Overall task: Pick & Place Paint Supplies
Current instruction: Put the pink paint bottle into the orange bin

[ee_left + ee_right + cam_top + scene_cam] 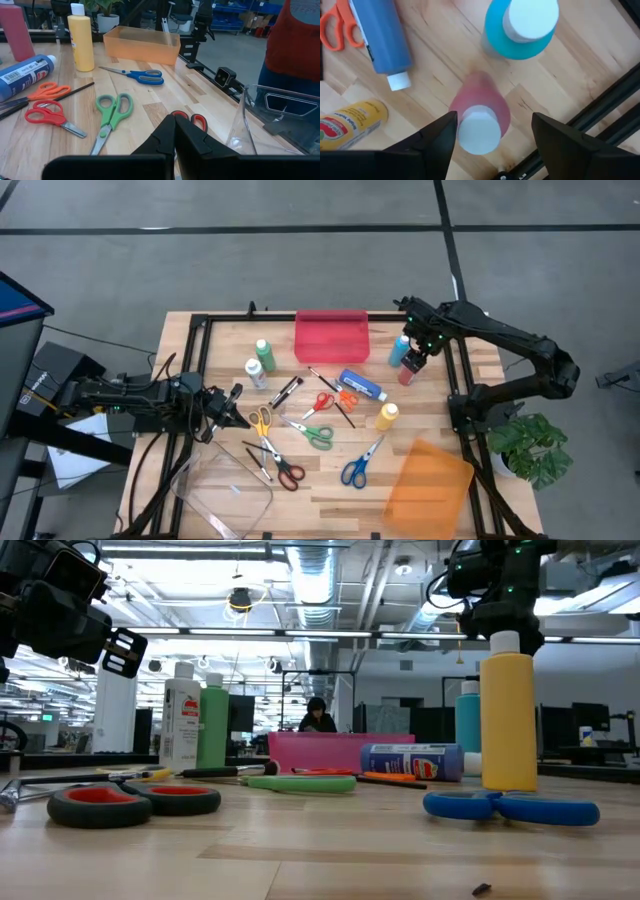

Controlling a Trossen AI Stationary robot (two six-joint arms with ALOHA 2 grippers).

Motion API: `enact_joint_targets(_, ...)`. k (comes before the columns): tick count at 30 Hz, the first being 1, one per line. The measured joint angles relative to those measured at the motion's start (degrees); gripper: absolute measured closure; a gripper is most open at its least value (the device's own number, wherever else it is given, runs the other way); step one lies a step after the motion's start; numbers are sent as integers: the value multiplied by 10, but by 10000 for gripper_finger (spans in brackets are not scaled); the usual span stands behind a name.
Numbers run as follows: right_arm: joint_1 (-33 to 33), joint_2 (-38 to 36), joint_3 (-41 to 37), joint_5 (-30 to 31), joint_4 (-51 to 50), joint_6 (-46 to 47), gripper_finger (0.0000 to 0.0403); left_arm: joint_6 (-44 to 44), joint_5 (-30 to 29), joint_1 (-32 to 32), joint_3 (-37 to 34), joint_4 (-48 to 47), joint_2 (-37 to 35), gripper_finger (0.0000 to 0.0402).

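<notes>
A: We see the right arm reaching over the far right part of the table, wrist bent down, so the right gripper hangs straight above the red paint bottle. The left arm lies low on the left side, the left gripper pointing toward the scattered scissors.

B: Around the red bottle we see a light blue bottle just beside it, a dark blue bottle lying on its side, and a yellow bottle nearer the front. The black frame rail runs close by.

A: The right gripper's fingers stand wide apart on either side of the red bottle's white cap; we cannot tell whether they touch it. The left gripper's fingers are pressed together, holding nothing.

B: The red tray sits at the back, the orange tray front right.
</notes>
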Motion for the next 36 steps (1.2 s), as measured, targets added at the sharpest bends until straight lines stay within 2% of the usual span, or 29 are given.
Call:
enact_joint_targets(11,0,0,0,0,-6,-4,207,0,0,0,0,0,0,401)
enact_joint_targets(26,0,0,0,-28,-6,-8,224,0,0,0,0,0,0,401)
enact_joint_targets(29,0,0,0,-28,-6,-7,217,0,0,0,0,0,0,401)
enact_joint_targets(36,0,0,-16,-28,-1,-2,169,0,0,0,0,0,0,401)
